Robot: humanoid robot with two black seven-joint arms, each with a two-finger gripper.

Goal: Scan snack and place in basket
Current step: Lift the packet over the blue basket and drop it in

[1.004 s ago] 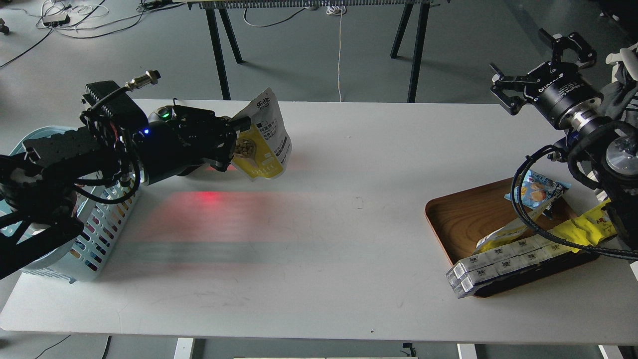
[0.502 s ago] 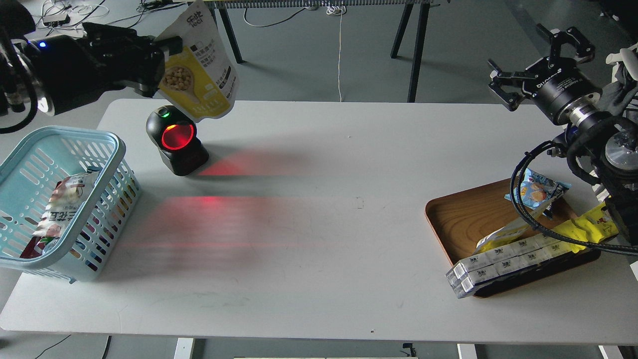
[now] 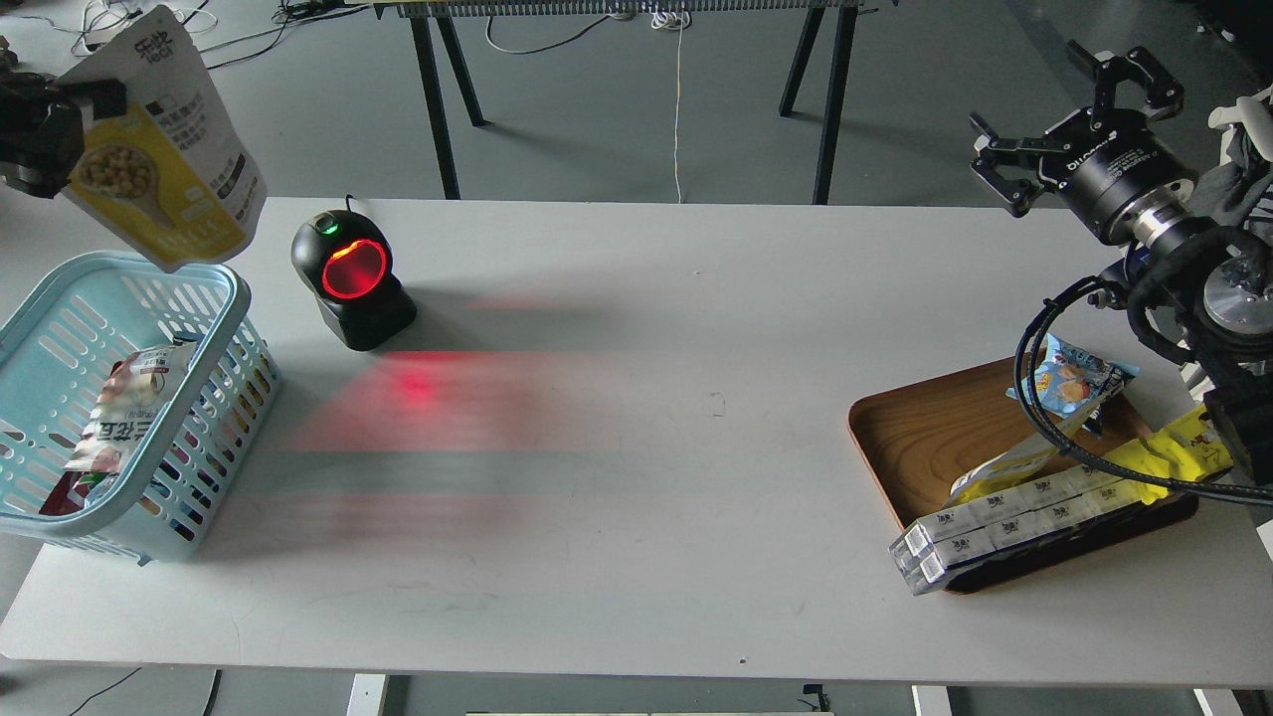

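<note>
Carrying the snack clamped, left gripper moved left above basket; right gripper open.

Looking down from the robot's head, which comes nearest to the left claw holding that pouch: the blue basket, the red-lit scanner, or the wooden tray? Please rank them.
Measured from the left gripper:
1. Basket, just below it at the table's left end.
2. Scanner, further right, near the table's back edge.
3. Wooden tray, far across at the right end.

snack: white and yellow soft pouch with beige balls pictured, tilted, in the air above basket's far rim
basket: light blue slotted plastic basket, upright, table's left end
</note>
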